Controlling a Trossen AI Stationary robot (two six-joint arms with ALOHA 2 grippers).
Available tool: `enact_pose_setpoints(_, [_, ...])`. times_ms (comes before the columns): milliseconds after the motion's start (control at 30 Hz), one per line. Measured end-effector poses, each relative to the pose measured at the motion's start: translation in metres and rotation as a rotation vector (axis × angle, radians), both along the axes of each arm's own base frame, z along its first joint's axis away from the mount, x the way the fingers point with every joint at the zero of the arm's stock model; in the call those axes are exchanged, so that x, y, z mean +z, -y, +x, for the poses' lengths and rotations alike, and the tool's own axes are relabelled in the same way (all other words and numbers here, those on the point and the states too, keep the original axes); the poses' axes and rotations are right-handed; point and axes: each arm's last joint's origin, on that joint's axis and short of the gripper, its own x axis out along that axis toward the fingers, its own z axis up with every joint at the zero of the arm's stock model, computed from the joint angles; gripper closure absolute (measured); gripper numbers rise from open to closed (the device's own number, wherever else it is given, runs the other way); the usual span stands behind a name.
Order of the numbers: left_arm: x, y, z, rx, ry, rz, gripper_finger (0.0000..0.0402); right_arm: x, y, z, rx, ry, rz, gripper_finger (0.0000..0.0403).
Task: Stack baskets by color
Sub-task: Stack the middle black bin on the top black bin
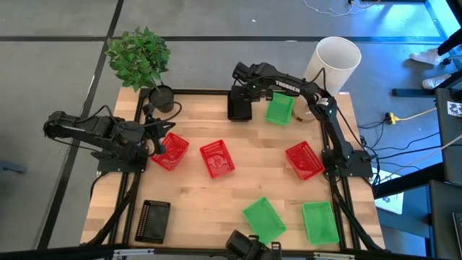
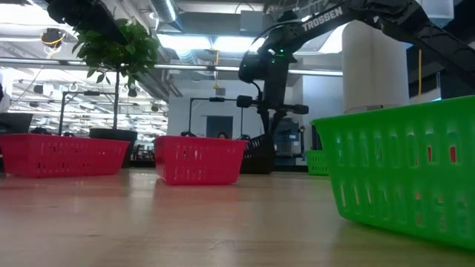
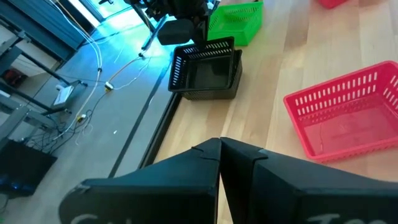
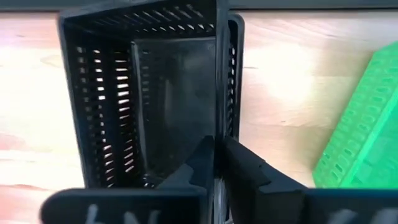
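Two arms: both over the wooden table (image 1: 238,195).
Right gripper (image 1: 240,92): at the far edge, fingers pinched on the wall of a black basket (image 1: 240,107), which hangs tilted over a second black one.
Left gripper (image 1: 160,146): fingers fully together, holding nothing, at the left red basket (image 1: 170,152).
Other red baskets: one at centre (image 1: 216,158), one at right (image 1: 304,159).
Green baskets: one far (image 1: 279,108), just right of the black pair; two near-right (image 1: 263,219) (image 1: 320,222).
Third black basket (image 1: 153,219): near-left corner.
Potted plant (image 1: 141,58): far-left corner.
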Motion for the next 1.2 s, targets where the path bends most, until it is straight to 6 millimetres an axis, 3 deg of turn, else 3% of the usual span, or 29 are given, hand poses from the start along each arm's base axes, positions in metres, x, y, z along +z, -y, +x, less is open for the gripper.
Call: enact_pose_setpoints(1200, [0.0,0.0,0.0,0.0,0.0,0.001,0.0401,0.0012,0.0004,0.0037,0.018,0.051,0.01,0.0352])
